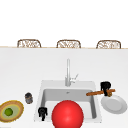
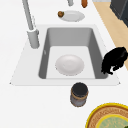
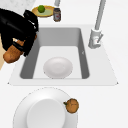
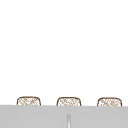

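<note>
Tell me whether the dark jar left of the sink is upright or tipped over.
Upright. The jar stands on its base on the counter between the sink and the yellow-rimmed plate, its dark lid facing up.

Beyond the white counter (image 1: 62, 65) around the sink (image 1: 42, 86), three woven chair backs (image 1: 68, 44) stand in a row against a plain white wall (image 1: 64, 20).

Kitchen, domestic. Evidence: white bench (image 1: 20, 70) with inset sink (image 1: 67, 86) and tall faucet (image 1: 68, 72); white bowl (image 2: 69, 65) in the basin; plate (image 1: 114, 104) on the bench right of the sink; jar (image 1: 28, 98) and woven dish (image 1: 11, 111) holding a green fruit (image 1: 9, 111) at left; three wicker chair backs (image 1: 28, 43) beyond the far edge of the bench.
</note>
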Available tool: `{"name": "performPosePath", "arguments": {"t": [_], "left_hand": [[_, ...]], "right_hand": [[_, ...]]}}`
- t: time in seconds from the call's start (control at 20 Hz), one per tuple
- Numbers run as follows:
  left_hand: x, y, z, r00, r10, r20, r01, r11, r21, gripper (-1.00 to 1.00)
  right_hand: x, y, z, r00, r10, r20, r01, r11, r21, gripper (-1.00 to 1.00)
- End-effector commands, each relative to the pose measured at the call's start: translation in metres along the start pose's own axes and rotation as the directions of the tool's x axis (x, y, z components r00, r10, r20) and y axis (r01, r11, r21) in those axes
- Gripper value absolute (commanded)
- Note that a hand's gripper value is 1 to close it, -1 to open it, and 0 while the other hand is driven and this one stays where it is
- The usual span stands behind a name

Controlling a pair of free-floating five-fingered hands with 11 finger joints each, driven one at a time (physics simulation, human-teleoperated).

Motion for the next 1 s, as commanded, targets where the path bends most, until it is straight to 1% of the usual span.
{"name": "performPosePath", "arguments": {"t": [0.0, 0.15, 0.45, 0.7, 0.8, 0.95], "left_hand": [[0.000, 0.000, 0.000, 1.0000, 0.000, 0.000, 0.000, 1.0000, 0.000, 0.00], [0.000, 0.000, 0.000, 1.0000, 0.000, 0.000, 0.000, 1.0000, 0.000, 0.00], [0.000, 0.000, 0.000, 1.0000, 0.000, 0.000, 0.000, 1.0000, 0.000, 0.00], [0.000, 0.000, 0.000, 1.0000, 0.000, 0.000, 0.000, 1.0000, 0.000, 0.00], [0.000, 0.000, 0.000, 1.0000, 0.000, 0.000, 0.000, 1.0000, 0.000, 0.00], [0.000, 0.000, 0.000, 1.0000, 0.000, 0.000, 0.000, 1.0000, 0.000, 0.00]], "right_hand": [[0.019, 0.000, 0.004, 0.998, -0.040, -0.047, 0.039, 0.999, -0.018, 1.00], [0.036, 0.001, 0.007, 0.999, -0.031, -0.037, 0.031, 0.999, -0.010, 1.00], [0.082, 0.008, 0.010, 1.000, -0.006, -0.007, 0.006, 1.000, -0.005, 1.00], [0.122, 0.025, -0.004, 1.000, -0.021, 0.002, 0.021, 1.000, -0.003, 1.00], [0.137, 0.036, -0.015, 1.000, -0.024, -0.002, 0.024, 1.000, 0.000, 1.00], [0.154, 0.056, -0.033, 0.999, -0.046, -0.009, 0.046, 0.999, 0.011, 1.00]]}}
